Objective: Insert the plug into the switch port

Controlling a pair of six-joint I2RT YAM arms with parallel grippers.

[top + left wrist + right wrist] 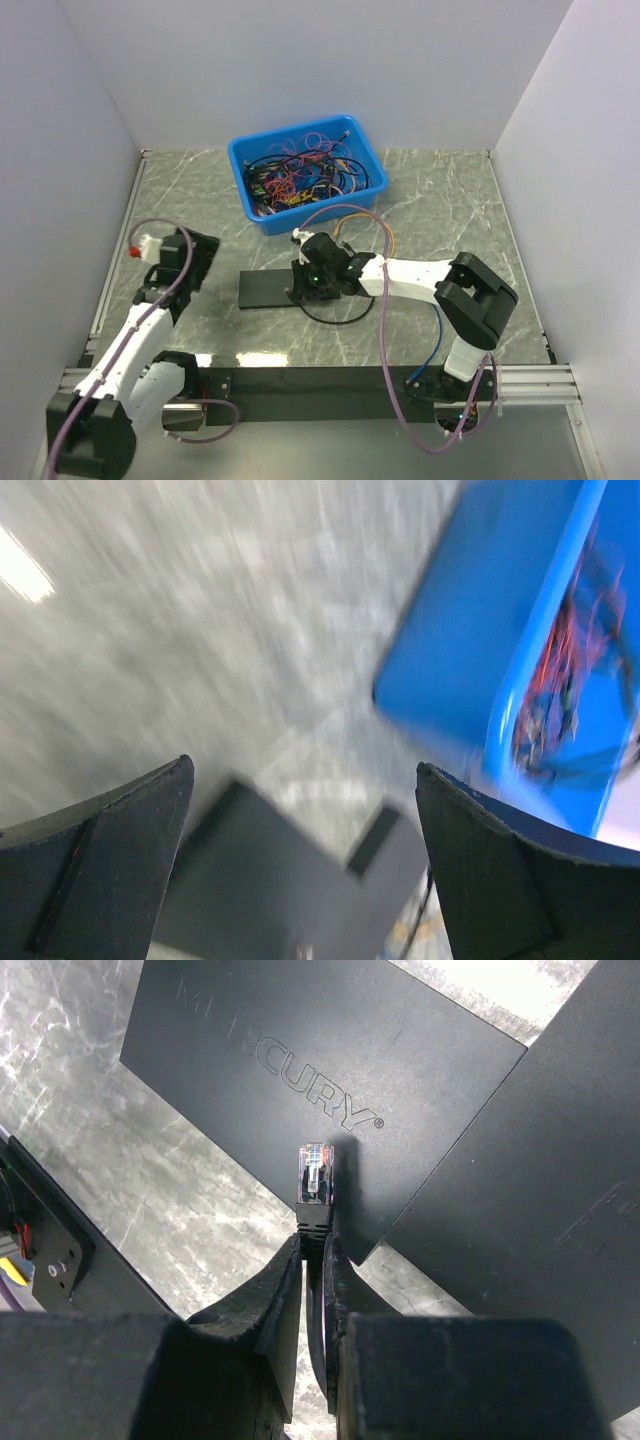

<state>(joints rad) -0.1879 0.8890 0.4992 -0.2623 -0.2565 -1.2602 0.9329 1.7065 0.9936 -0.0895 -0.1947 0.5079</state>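
Tightly, right pincer (315, 1247) clamped on plug (314, 1175)

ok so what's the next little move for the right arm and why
Probably slide the right pincer toward an edge of the MERCURY switch: the RJ45 plug it pinches hangs over the switch's flat top, and no port is in view.

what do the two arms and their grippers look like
The left arm and right arm have white links, black joints and looping mauve cables; a blue cable runs by the right base. The left gripper and right gripper have matte black wedge fingers.
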